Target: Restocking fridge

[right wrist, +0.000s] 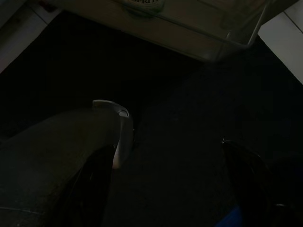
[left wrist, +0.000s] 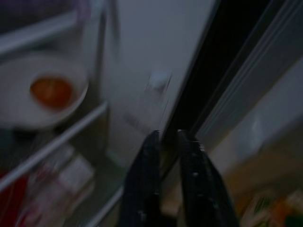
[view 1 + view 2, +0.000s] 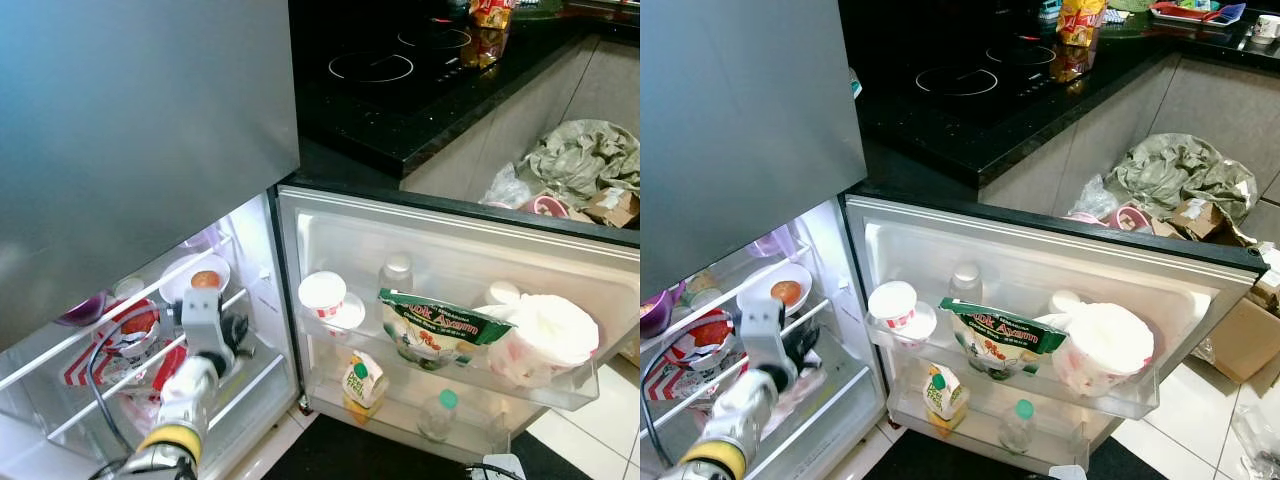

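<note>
Your fridge (image 3: 250, 250) stood open, its door shelves (image 3: 450, 370) crowded; your left gripper (image 2: 168, 137), jaws nearly pressed together and empty, hung beside the inner wall, while the right gripper (image 1: 165, 161) had jaws spread.

I see a white bowl (image 3: 192, 272) with an orange fruit (image 3: 205, 280), a green and white bag (image 3: 432, 325) (red print on it), and a green bottle cap (image 3: 449, 398).

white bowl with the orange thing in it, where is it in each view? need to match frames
Left eye view: white bowl on the upper fridge shelf, just above the left gripper.
Right eye view: same shelf.
Left wrist view: blurred, ahead of the fingers.
Right wrist view: dark floor instead.
Shared landmark: the wire shelf rail before it.
</note>
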Robot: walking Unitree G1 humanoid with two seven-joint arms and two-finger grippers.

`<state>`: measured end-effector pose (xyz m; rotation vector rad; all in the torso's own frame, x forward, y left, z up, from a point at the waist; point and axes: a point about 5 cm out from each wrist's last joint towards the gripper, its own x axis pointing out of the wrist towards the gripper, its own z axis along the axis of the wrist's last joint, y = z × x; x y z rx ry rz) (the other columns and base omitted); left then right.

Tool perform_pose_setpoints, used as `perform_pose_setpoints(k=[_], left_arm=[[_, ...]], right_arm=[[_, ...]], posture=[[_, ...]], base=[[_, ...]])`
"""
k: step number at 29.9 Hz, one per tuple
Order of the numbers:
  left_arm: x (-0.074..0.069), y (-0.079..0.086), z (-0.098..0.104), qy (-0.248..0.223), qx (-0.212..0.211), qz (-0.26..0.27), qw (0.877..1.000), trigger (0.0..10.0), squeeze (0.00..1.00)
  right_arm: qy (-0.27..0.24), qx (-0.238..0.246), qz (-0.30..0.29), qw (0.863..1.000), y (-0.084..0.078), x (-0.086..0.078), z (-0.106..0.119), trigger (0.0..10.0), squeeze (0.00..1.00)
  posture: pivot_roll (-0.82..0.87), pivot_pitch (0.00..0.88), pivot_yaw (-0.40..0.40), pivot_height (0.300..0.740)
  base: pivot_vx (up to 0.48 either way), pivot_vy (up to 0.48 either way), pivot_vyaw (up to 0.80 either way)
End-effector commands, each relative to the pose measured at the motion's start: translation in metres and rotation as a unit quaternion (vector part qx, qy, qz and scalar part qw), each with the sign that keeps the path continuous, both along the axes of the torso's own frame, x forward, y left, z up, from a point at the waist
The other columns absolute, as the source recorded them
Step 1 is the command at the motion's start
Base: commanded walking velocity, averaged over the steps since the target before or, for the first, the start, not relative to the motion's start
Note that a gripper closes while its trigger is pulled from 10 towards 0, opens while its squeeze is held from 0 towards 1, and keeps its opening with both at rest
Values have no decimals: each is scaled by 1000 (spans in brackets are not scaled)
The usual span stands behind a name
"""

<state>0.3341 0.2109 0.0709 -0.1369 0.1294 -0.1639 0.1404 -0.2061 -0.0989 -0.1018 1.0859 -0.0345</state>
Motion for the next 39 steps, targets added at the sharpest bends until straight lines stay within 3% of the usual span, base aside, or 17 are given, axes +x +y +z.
perform_pose_setpoints(k=[1,3,4,6,7,8,17,21,23,27,39], left_arm=[[3,4,7,-6,-1,-15,1000,0,0],[5,3,10,-7,-3,-24,1000,0,0],[7,1,12,-10,-2,-33,999,1294,0],[8,0,13,-12,-1,-39,999,1294,0],[9,-1,15,-16,0,-43,999,8510,0],[12,-9,17,-13,-2,-65,998,10000,0],[19,-26,19,-4,7,-82,997,10000,0],[24,-34,23,-6,-7,-88,996,10000,0],[30,-53,30,-13,-17,-118,993,10000,0],[32,-63,31,-5,-11,-136,991,10000,0],[31,-68,23,33,29,-145,988,10000,0]], right_arm=[[7,9,-4,1000,8,-6,-3,10000,0],[6,10,-4,1000,9,-5,-3,10000,0],[4,10,-3,1000,10,-3,-3,10000,0],[2,11,-3,1000,10,-1,-2,10000,0],[1,11,-3,1000,10,0,-2,10000,0],[-4,11,-1,1000,12,5,0,10000,0],[-22,14,-1,1000,35,25,5,10000,0],[-24,14,-2,1000,35,26,5,10000,0],[-37,14,-5,999,24,35,11,10000,0],[-45,14,-7,999,22,42,15,10000,0],[-44,9,-11,999,26,43,15,10000,0]], posture=[[-189,67,47,740],[-189,67,47,740],[-186,65,46,740],[-186,65,46,740],[-186,61,47,740],[-186,50,49,740],[-190,37,63,740],[-188,40,63,740],[-191,38,66,740],[-197,40,69,740],[-200,54,75,740]], base=[[0,0,0],[0,0,0],[0,0,0],[0,0,0],[0,0,0],[0,0,0],[0,0,0],[0,0,0],[0,0,0],[0,0,0],[0,0,0]])
